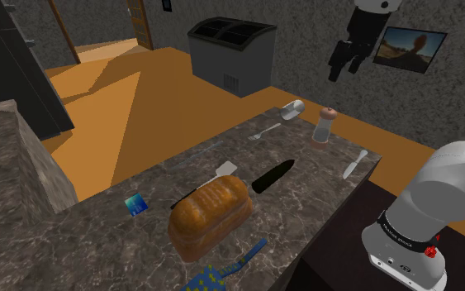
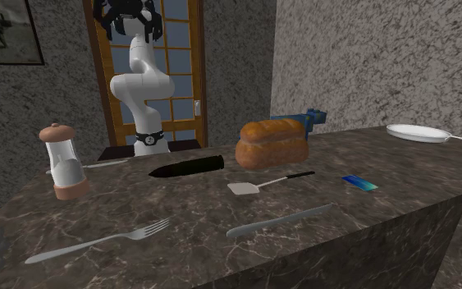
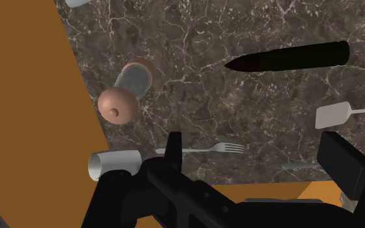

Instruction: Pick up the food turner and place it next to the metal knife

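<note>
The food turner (image 1: 220,173) has a flat white head and a thin black handle. It lies on the dark marble counter (image 1: 305,207) beside the bread loaf (image 1: 210,215) and a black knife (image 1: 272,176). In the second exterior view the turner (image 2: 247,187) lies behind a grey metal knife (image 2: 278,222) at the counter's near edge. My gripper (image 1: 344,70) hangs high above the counter's end by the pepper mill, open and holding nothing. The wrist view looks down past the gripper (image 3: 259,155) at the turner's head (image 3: 333,115) and the knife's tip (image 3: 301,166).
A pepper mill (image 1: 325,126), a fork (image 1: 265,131) and a tipped cup (image 1: 292,109) sit at one end. A pale knife (image 1: 354,165) lies near the stand-side edge. A blue card (image 1: 135,203), a blue slotted utensil (image 1: 222,273) and a frying pan lie beyond the loaf.
</note>
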`<action>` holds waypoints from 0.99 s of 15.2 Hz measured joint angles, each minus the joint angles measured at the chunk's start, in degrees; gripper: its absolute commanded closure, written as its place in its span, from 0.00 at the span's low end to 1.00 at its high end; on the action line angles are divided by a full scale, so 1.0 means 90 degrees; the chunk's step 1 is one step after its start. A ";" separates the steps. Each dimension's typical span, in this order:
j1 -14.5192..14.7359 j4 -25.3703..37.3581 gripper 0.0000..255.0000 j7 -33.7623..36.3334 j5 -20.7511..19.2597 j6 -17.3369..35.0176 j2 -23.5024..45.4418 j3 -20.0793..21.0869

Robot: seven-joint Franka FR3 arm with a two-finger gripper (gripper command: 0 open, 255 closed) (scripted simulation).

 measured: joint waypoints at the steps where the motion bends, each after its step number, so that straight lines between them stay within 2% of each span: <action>1: 0.0000 0.0000 0.00 0.0000 0.0000 0.0000 0.0000 0.0000; 5: -0.0090 -0.0414 0.00 0.0859 0.0302 0.0244 -0.0082 0.0441; 10: -0.0191 -0.0917 0.00 0.2356 0.0878 0.0767 0.0047 0.1267; 15: -0.0348 -0.1155 0.00 0.3844 0.1419 0.1485 0.0585 0.2135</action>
